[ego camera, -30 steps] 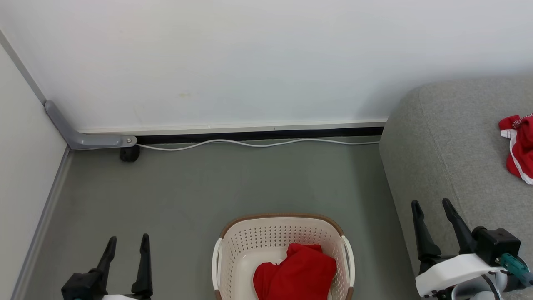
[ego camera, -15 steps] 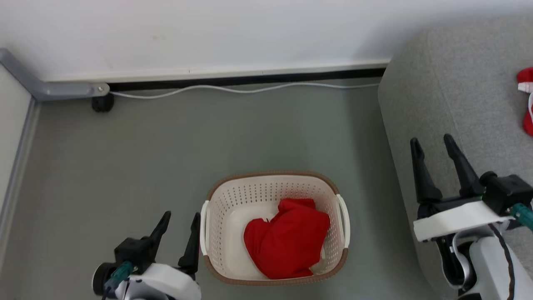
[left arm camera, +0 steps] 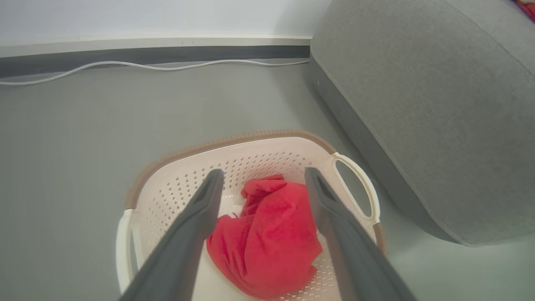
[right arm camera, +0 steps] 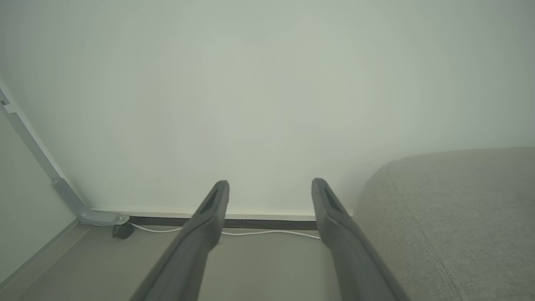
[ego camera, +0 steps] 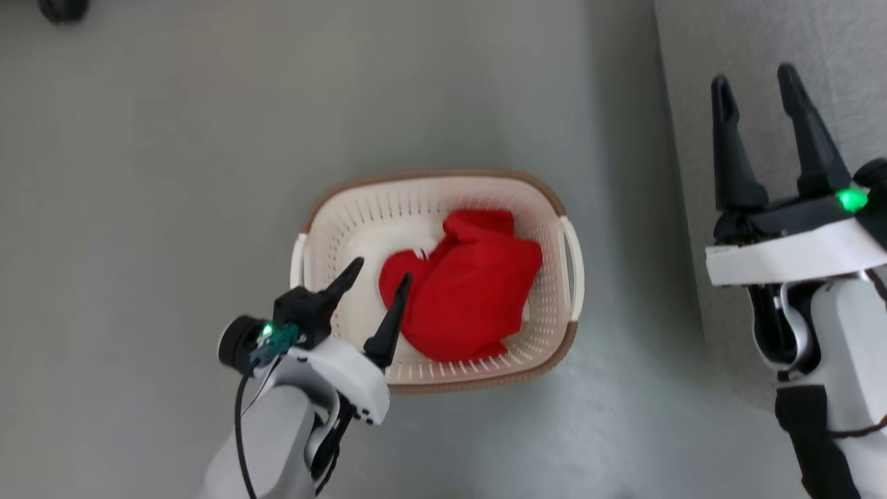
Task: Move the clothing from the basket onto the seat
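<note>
Grey floor (ego camera: pixel 173 173) at frame centre bears the basket (ego camera: pixel 429 174), where the red clothing (ego camera: pixel 464 291) lies bunched just right of the nearer left gripper (ego camera: pixel 381 269), jaws spread and empty over the lower-left rim, while the right gripper (ego camera: pixel 754 73), jaws likewise apart, hangs beside the seat (ego camera: pixel 859 69).
</note>
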